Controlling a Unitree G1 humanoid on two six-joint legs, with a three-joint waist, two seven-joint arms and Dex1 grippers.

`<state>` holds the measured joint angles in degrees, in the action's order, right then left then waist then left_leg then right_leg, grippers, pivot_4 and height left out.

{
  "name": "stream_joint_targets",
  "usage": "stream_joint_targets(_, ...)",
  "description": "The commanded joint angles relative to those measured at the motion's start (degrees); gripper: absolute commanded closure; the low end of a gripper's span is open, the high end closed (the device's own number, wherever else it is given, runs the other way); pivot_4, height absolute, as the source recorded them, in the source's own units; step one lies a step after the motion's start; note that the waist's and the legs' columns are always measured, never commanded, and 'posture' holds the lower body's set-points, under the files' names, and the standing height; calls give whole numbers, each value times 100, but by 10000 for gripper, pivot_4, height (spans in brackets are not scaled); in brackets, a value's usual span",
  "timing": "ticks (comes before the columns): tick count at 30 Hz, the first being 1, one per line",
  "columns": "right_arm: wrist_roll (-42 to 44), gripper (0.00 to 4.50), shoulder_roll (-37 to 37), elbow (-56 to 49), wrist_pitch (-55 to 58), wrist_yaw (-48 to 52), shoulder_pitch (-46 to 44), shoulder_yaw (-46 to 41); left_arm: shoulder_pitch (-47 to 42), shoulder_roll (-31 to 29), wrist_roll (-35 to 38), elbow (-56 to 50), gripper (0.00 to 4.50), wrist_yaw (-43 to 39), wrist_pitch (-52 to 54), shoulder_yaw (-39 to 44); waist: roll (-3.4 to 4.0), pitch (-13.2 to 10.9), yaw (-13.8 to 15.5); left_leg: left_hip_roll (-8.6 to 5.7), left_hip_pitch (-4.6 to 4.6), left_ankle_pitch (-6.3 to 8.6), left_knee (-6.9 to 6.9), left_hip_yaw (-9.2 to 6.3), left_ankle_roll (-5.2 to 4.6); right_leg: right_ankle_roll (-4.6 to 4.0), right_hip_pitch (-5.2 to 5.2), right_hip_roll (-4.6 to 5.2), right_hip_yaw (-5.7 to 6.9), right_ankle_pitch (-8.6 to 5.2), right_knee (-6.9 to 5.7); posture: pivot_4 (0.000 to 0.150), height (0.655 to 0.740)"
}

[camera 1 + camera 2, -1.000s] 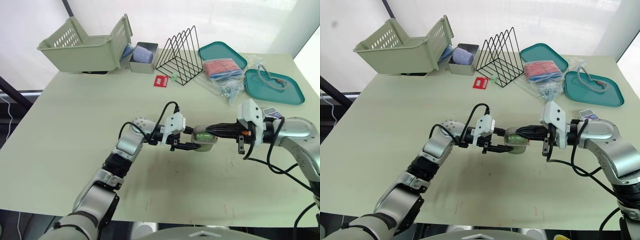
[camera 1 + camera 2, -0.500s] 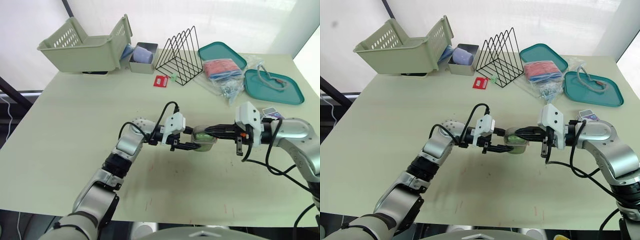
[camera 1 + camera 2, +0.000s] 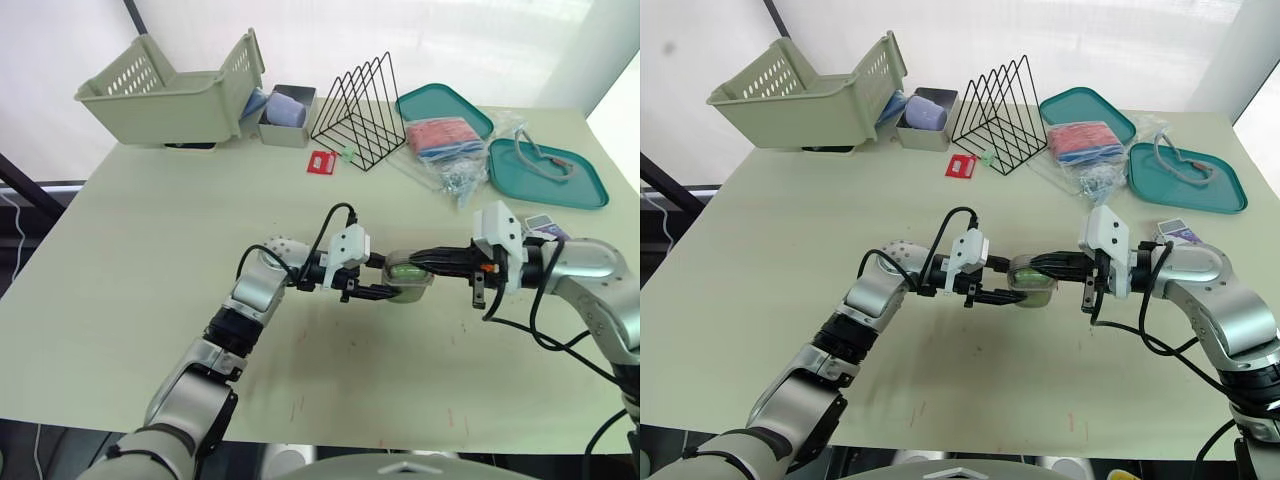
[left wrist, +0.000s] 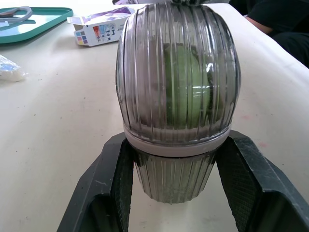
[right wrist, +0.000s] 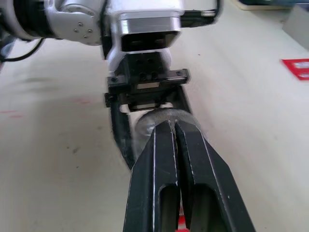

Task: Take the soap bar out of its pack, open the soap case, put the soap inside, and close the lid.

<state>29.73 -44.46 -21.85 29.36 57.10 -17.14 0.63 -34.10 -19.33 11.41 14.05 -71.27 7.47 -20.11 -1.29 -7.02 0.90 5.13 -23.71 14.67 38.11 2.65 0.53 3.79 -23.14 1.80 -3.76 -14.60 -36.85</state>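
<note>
A clear ribbed soap case (image 3: pixel 407 274) with the green soap (image 4: pixel 186 84) visible inside sits low over the middle of the table, its lid down. My left gripper (image 3: pixel 392 285) is shut on the case's lower half, one finger (image 4: pixel 108 186) on each side. From the right, my right gripper (image 3: pixel 403 264) reaches in with its fingers (image 5: pixel 176 145) pressed together, and their tips rest on the lid's top. The empty purple and white soap pack (image 4: pixel 99 30) lies behind my right wrist (image 3: pixel 545 222).
At the back stand a tilted green basket (image 3: pixel 170 90), a grey box (image 3: pixel 287 115), a black wire rack (image 3: pixel 365 100), two teal trays (image 3: pixel 548 172), a plastic bag with red cloth (image 3: pixel 445 140) and a small red card (image 3: pixel 322 162).
My right arm has hardly moved. The left gripper's hold on the case is unchanged.
</note>
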Motion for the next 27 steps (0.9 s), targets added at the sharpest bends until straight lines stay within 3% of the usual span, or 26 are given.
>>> stream_joint_targets(1,26,43884,-185,-84,7,-61,52,-390,-43,11,98,-226,24817,-87,-54,70,0,0,-4,0,0,0,0,0,0,0,0,0,0,0,0,1500,7400)
stream_joint_targets(8,141,43884,-437,3,48,139,289,-684,-79,23,113,-185,24817,-122,-47,86,1,-1,3,0,0,0,-1,-1,0,0,-1,0,0,0,0,1500,7400)
stream_joint_targets(9,130,41685,-386,-45,-115,184,451,-706,-80,30,132,-195,24817,-124,-15,98,1,-1,5,0,0,0,-1,-1,0,0,-1,0,0,0,1,1500,7400)
stream_joint_targets(11,112,36025,-208,-138,-544,285,776,-750,-83,39,162,-218,24817,-127,42,120,0,-1,3,0,-2,0,-1,-1,0,0,0,0,0,0,2,1500,7400)
stream_joint_targets(16,329,10584,88,-237,-1220,771,1640,-888,-81,38,225,-279,24817,-147,179,174,1,-1,-4,-1,-2,0,0,-3,-1,1,0,-1,0,0,2,1500,7400)
stream_joint_targets(18,390,2443,140,-197,-1570,1085,1999,-931,-72,34,292,-341,24817,-155,291,203,1,-1,2,-1,-2,0,0,-3,-1,1,0,-1,0,0,2,1500,7400)
stream_joint_targets(23,276,1133,148,-103,-2031,1360,2305,-934,-133,2,630,-560,24817,-164,885,370,1,-1,-13,-1,1,0,0,-7,-1,2,2,-2,-1,-1,2,1500,7400)
stream_joint_targets(27,213,1133,129,-62,-2147,1338,2267,-897,-240,-93,1196,-884,24817,-153,2036,556,1,-1,-9,-1,1,0,0,-9,-1,2,2,-3,-1,-1,0,1500,7400)
